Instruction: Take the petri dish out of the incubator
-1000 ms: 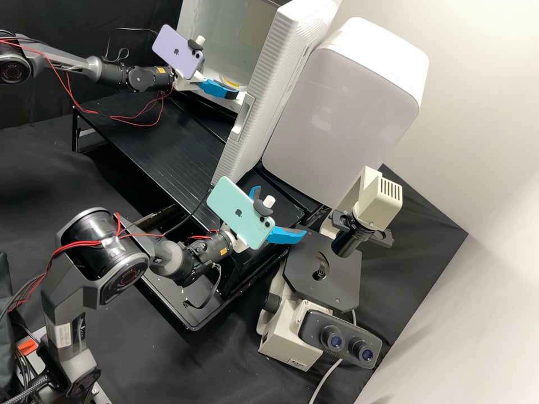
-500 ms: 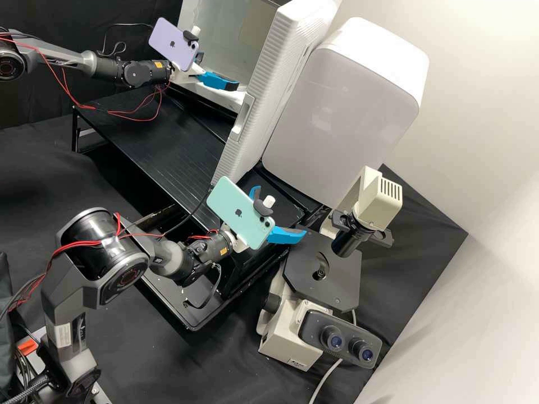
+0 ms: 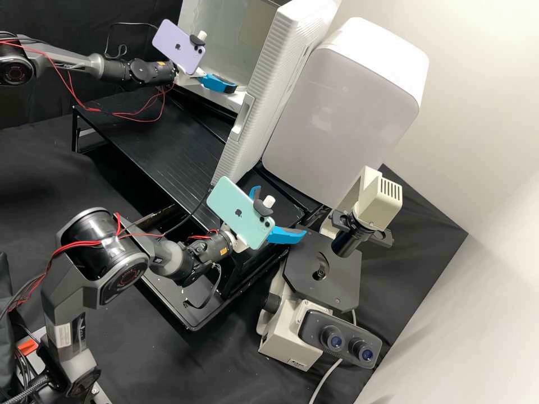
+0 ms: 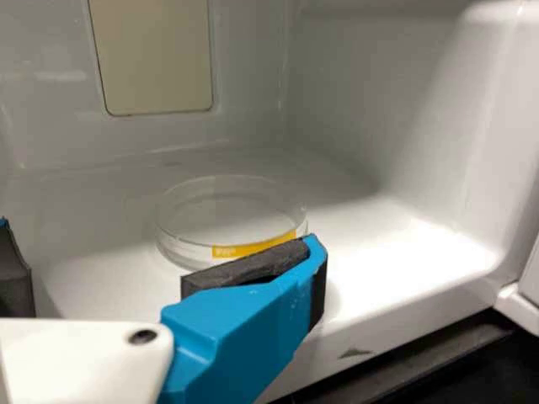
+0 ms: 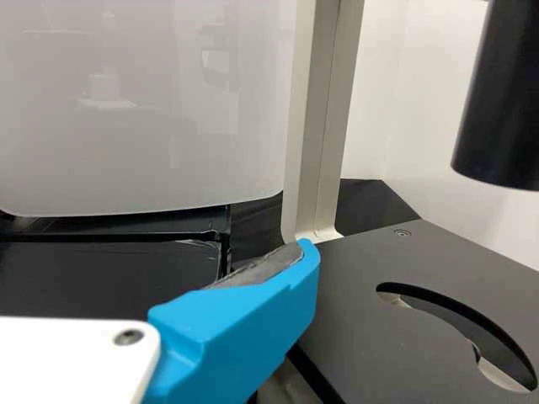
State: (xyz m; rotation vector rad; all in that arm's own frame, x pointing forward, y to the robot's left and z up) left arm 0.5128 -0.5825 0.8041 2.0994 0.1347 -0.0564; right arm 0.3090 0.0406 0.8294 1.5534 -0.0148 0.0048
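A clear petri dish (image 4: 227,215) with a yellow label lies on the white floor (image 4: 404,252) inside the incubator (image 3: 224,33), whose ribbed door (image 3: 269,84) stands swung open. My left gripper (image 3: 218,83) is at the chamber's mouth and open. One blue finger (image 4: 269,295) is just in front of the dish's rim, and the other finger's dark pad (image 4: 10,269) is far off to the side. The dish is not held. My right gripper (image 3: 283,234) hangs open beside the microscope stage (image 5: 404,286), with nothing in it.
A white microscope (image 3: 320,314) stands at the front right, its black objective (image 5: 501,93) above the stage. A large white housing (image 3: 348,112) sits behind it. A black shelf (image 3: 168,146) runs between the two arms. Black cloth covers the bench.
My left gripper has risen slightly and shifted a little at the incubator's opening. The right arm has kept still.
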